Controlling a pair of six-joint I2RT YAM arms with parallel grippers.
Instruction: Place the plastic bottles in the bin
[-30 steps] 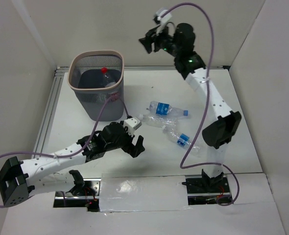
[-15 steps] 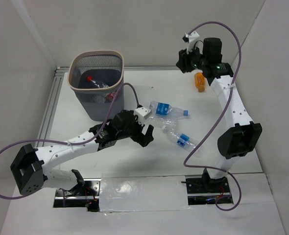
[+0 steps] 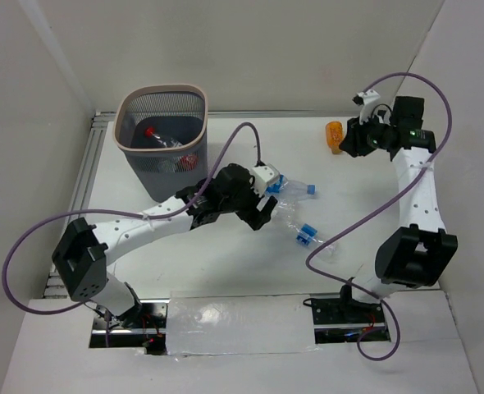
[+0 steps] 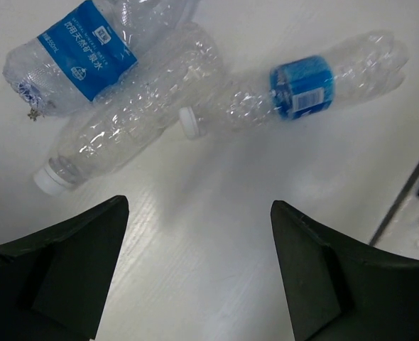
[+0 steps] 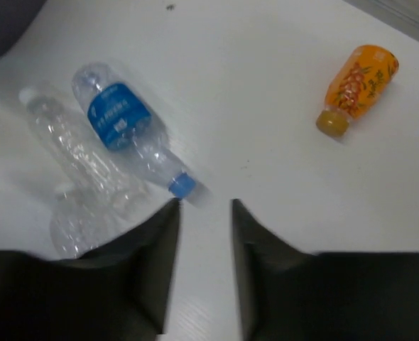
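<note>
The bin [image 3: 162, 89] stands at the far left with a red-capped bottle [image 3: 150, 131] lying inside. Three plastic bottles lie mid-table: a blue-labelled, blue-capped one [image 3: 289, 187] [image 4: 82, 39] [image 5: 117, 117], a crumpled clear one with a white cap [image 4: 124, 121] [image 5: 67, 142], and a blue-labelled one [image 3: 308, 236] [image 4: 316, 85]. My left gripper [image 3: 262, 215] [image 4: 199, 206] is open and empty, hovering just near of the bottles. My right gripper [image 3: 346, 141] [image 5: 204, 204] is slightly open and empty, high at the far right.
A small orange bottle [image 3: 334, 136] [image 5: 356, 88] lies at the far right, just left of my right gripper. White walls close in the table on the left, back and right. A metal rail [image 3: 82, 176] runs along the left edge.
My right arm swung from the back middle to the far right by the orange bottle. My left gripper moved right and farther, up to the bottles. The red-capped bottle settled in the bin.
</note>
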